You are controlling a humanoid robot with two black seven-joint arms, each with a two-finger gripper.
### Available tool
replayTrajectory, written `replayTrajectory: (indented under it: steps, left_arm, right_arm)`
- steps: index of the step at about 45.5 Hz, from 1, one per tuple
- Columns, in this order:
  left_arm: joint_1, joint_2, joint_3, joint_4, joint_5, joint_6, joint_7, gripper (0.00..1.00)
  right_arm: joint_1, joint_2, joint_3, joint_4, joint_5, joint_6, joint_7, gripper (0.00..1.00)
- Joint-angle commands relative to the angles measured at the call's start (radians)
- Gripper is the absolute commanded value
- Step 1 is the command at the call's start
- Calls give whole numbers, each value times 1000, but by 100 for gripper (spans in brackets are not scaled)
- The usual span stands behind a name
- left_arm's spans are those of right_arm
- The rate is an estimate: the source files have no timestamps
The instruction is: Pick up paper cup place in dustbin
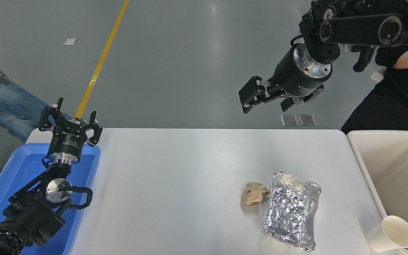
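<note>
The paper cup (390, 234) is small and white with a cream inside. It lies tilted at the table's front right corner, its mouth against the rim of the dustbin (370, 177). The dustbin is a large cream-white bin standing at the table's right edge. My right gripper (267, 101) is open and empty. It hangs high above the table's far edge, well away from the cup. My left gripper (71, 118) is open and parked over the blue tray at the lower left.
A crumpled brown paper wad (253, 193) and a crinkled silver foil packet (290, 209) lie right of the table's middle. A blue tray (16, 170) sits at the left edge. A person in black sits at the far right (402, 95), and another's jeans (9, 106) show at the left.
</note>
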Motion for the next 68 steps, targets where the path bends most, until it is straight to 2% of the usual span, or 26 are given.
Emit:
replayTrajectory:
  steps: [1,26,46,59,68]
  left_arm:
    - [0,0,0,0,0,0,0,99]
    - [0,-1,0,0,0,0,0,99]
    - [0,-1,0,0,0,0,0,99]
    - [0,-1,0,0,0,0,0,99]
    - [0,-1,0,0,0,0,0,99]
  right_arm:
    - [-5,3,0,0,0,-3,0,100]
    - [-80,69,9,-84,-2,-3,0,100]
    - [-97,64,-9,-106,-3,-3,0,100]
    - [-160,-29,-55,-127,-38,-11,0,100]
    - [-250,-106,-202,-132,-68,-138,2,100]
